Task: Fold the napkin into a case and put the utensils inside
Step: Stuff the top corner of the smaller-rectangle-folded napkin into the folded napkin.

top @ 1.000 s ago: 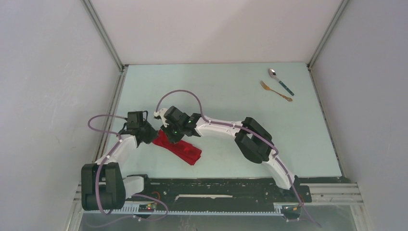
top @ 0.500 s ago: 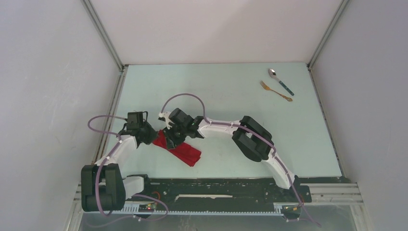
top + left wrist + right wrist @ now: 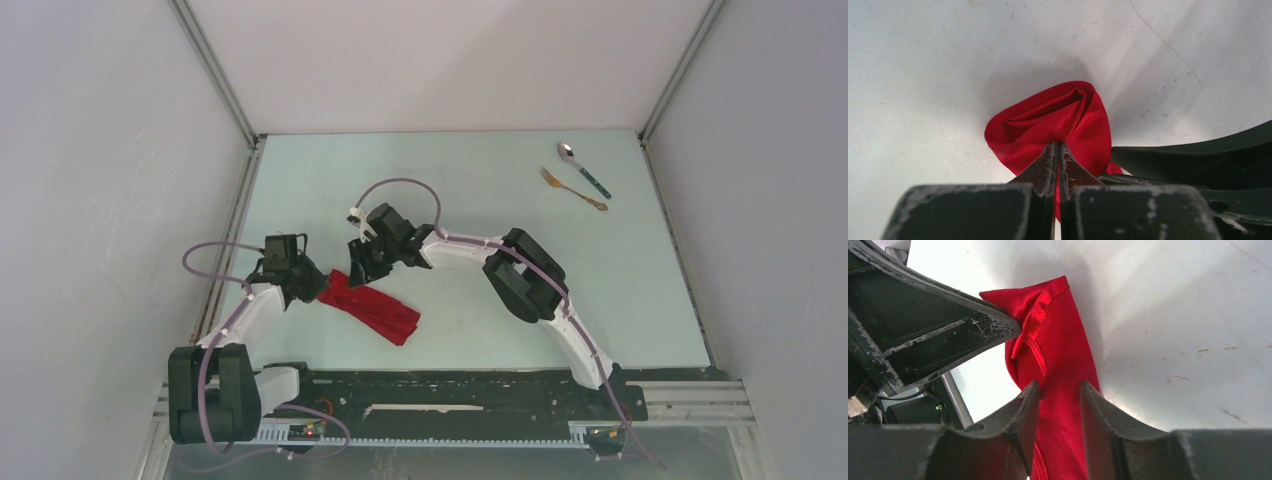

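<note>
You are folding the napkin (image 3: 385,315). Your left gripper (image 3: 1056,148) pinches 1 end. Your right gripper (image 3: 1059,388) holds nothing, fingers apart. Next, grab another edge.

Crumpled red napkin (image 3: 1058,115) in the closed left tool (image 3: 1057,149), above pale table (image 3: 923,75)

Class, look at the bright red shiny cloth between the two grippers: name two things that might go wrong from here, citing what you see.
1. The left gripper is shut on one bunched end of the bright red shiny cloth napkin; a pull could drag the strip or undo its folds, since the right gripper is open and pins nothing.
2. The right gripper's fingers straddle the cloth; closing there might catch several layers and crumple it.
</note>
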